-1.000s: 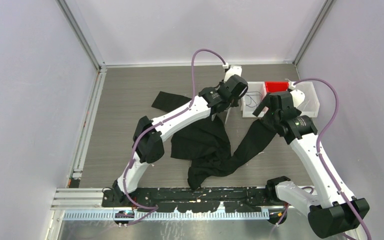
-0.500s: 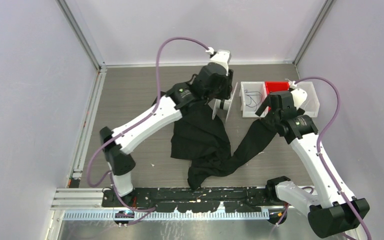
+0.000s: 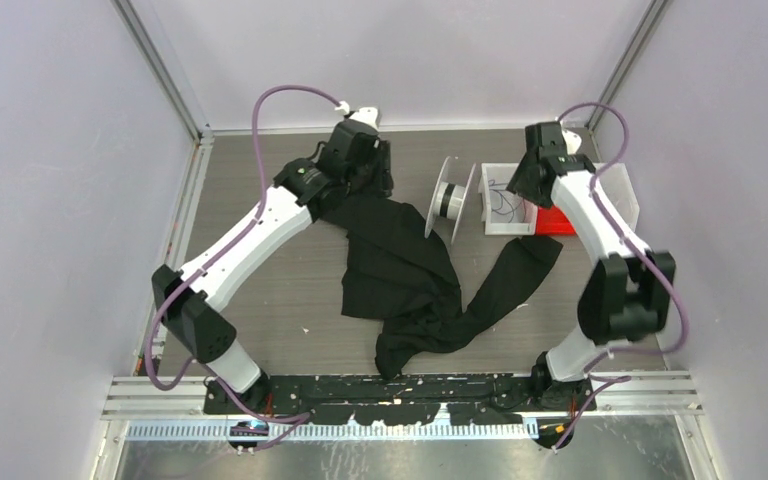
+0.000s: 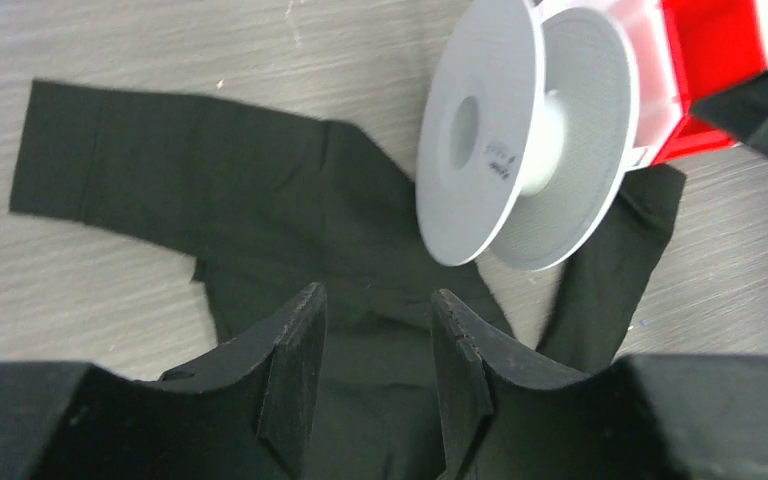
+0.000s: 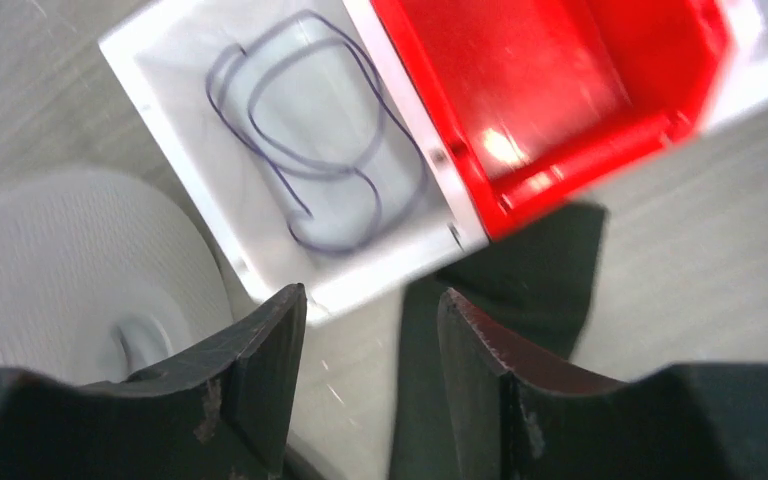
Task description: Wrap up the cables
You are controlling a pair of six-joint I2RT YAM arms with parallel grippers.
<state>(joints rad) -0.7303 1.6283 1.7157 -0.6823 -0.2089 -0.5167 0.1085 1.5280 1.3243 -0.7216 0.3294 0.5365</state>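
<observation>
Cables [image 5: 305,150] and cropped spool [image 5: 65,265] — blurred

The grey wood-grain worktop [image 3: 260,250] carries a crumpled black cloth [image 3: 400,270] near its middle. Just beside the cloth a white spool [image 3: 450,197] stands on its rims, with a white bin [image 3: 508,230] and a red bin [image 3: 557,220] next to it.

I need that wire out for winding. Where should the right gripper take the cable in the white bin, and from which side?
Likely best: pinch one strand of the cable mid-floor, coming straight down with the right gripper: it lies flat in loose loops, and the walls of the white bin block a sideways approach.
</observation>
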